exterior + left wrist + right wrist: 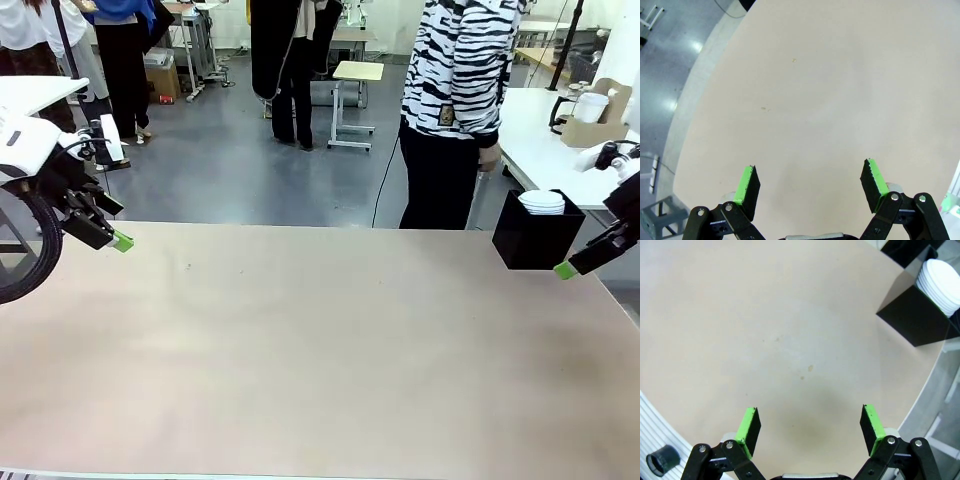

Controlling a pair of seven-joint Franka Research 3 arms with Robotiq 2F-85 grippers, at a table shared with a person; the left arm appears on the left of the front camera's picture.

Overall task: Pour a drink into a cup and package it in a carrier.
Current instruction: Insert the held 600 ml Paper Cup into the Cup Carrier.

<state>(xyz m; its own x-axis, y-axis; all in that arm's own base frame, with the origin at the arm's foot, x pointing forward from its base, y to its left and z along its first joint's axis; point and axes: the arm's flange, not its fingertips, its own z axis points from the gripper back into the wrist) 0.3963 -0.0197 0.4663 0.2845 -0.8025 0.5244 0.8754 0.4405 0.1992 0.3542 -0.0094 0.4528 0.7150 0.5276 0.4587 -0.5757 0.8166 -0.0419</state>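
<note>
Beige and bare across most of its top, the counter (320,350) runs the full width of the front view, with grey workshop floor beyond its far edge. Taking the black box (537,240) at the counter's far right corner as landmark: far to its left, over the counter's left edge, the left tool (118,241) hangs above the surface, and the left wrist view shows its two green pads (746,182) spread wide with nothing between them, only plain counter (830,100) beneath. A person in a black-and-white striped top (460,60) stands on the floor just behind and left of the box, one hand (488,155) hanging near it. The box itself is open-topped and holds a stack of white lids (543,202); in the right wrist view the same box (912,315) sits at the upper right with the lids (940,282) showing in its mouth. Immediately right of the box, the right tool (566,270) hovers well above the counter, its green tip close beside the box's lower right corner; its pads (872,422) also stand wide apart and hold nothing. On a white table behind and right of the box stand the brown carrier (597,118), a white cup (591,106) in it, and a dark jug (563,110) just to its left; whether drink is in the jug is too small to tell.
</note>
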